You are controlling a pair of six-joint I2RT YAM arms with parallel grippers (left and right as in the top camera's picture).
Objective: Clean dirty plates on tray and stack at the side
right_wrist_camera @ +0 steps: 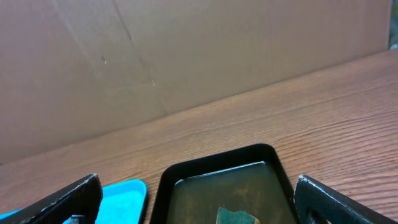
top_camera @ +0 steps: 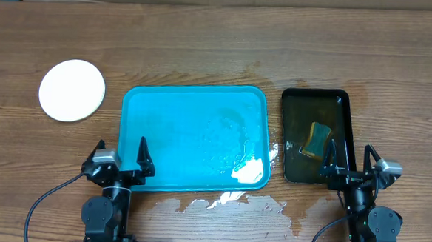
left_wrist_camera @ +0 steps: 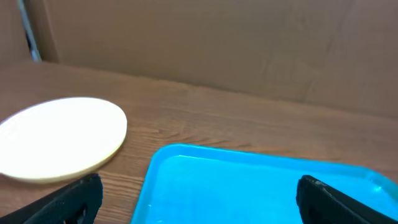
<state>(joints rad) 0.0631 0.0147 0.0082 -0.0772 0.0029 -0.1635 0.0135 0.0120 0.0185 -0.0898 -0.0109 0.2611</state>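
- At the left of the table (top_camera: pixel 205 46), well apart from the tray (top_camera: pixel 193 138), the plates (top_camera: pixel 72 90) lie as one white round pile
- The tray bears no plate, only a wet film and a patch of foam (top_camera: pixel 249 171) in its near right corner
- The left jaws and the right jaws both stand spread wide, pinching nothing, near the table's front edge
- Judged from this, cleaning and stacking look done; a next move would call only for checking that the pile sits square
- The sponge (top_camera: pixel 318 139) rests in the black tray (top_camera: pixel 298 110)
- Hard to make out: how many plates the pile holds, and whether any smear is on them; the wrist views cut off the pile and both trays
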